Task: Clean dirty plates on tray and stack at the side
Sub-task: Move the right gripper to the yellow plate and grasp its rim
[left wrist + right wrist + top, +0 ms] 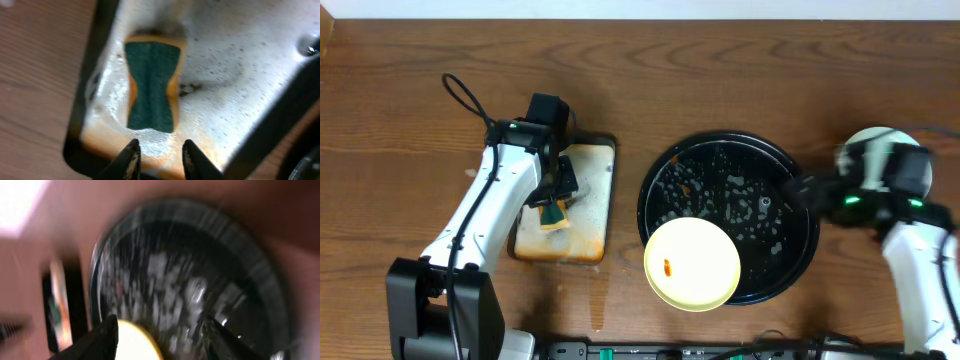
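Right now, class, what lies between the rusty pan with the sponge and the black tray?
Only a narrow strip of bare wooden tabletop separates the pan from the tray, as the overhead view shows.

- Nothing readable anywhere — no words, brand marks, numbers or signs in any view.
- Overhead, the yellow plate [692, 262], the black tray [790, 262] and the metal pan [592, 190] show only plain surfaces, suds and stains.
- Left wrist close-up of the sponge [151, 85] — no print on it either.
- Right wrist view is too blurred to make out any lettering.
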Available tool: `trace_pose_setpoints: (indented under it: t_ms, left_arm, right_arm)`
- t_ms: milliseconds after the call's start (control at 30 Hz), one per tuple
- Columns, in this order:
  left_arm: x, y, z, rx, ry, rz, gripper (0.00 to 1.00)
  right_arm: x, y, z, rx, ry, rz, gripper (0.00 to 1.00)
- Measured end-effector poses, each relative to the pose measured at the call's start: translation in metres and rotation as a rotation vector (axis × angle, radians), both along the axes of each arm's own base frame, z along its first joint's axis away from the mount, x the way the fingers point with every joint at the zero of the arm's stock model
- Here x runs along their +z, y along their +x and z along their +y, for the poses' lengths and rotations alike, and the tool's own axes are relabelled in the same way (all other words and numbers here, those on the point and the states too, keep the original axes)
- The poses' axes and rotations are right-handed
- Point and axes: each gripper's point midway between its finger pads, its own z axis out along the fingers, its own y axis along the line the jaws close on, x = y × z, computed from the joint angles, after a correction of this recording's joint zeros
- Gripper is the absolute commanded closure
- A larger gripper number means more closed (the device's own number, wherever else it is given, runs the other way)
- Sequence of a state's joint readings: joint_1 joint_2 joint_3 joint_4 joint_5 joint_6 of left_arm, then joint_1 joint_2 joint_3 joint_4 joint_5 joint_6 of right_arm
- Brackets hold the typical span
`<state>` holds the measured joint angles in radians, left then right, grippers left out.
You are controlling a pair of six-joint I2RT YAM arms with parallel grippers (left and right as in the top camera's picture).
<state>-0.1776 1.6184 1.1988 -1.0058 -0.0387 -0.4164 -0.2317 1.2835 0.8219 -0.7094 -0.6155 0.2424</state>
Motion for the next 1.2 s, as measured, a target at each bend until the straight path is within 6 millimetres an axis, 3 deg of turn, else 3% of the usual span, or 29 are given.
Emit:
trace_pose_setpoints:
  t_ms: [67, 200, 400, 567, 733, 800, 1033, 1200]
  left_arm:
    - [0.0, -0.001, -0.003, -0.019, -0.016, 0.004, 0.66]
    - [0.0, 0.001, -0.006, -0.035, -0.035, 0.001, 0.64]
    - [0.0, 0.001, -0.007, -0.039, -0.04, 0.001, 0.6]
    - [0.0, 0.001, -0.008, -0.043, -0.042, 0.001, 0.59]
    - [0.0, 0.001, -0.008, -0.047, -0.042, 0.001, 0.59]
    - [0.0, 0.001, -0.008, -0.049, -0.044, 0.001, 0.58]
    - [0.0, 0.001, -0.009, -0.051, -0.046, 0.001, 0.58]
    - [0.0, 0.001, -0.009, -0.051, -0.048, 0.001, 0.57]
  right_arm:
    - [-0.013, -0.022, 0.03, 0.133, -0.056, 0.073, 0.42]
    - [-0.034, -0.052, 0.069, 0.359, -0.186, 0.139, 0.42]
    - [-0.066, -0.073, 0.092, 0.578, -0.356, 0.15, 0.52]
    - [-0.091, -0.073, 0.094, 0.621, -0.413, 0.162, 0.56]
    - [-0.11, -0.078, 0.093, 0.653, -0.42, 0.198, 0.92]
    - [-0.112, -0.079, 0.094, 0.656, -0.416, 0.202, 0.99]
    - [-0.105, -0.072, 0.094, 0.633, -0.409, 0.164, 0.99]
    - [-0.088, -0.042, 0.068, 0.44, -0.49, 0.099, 0.99]
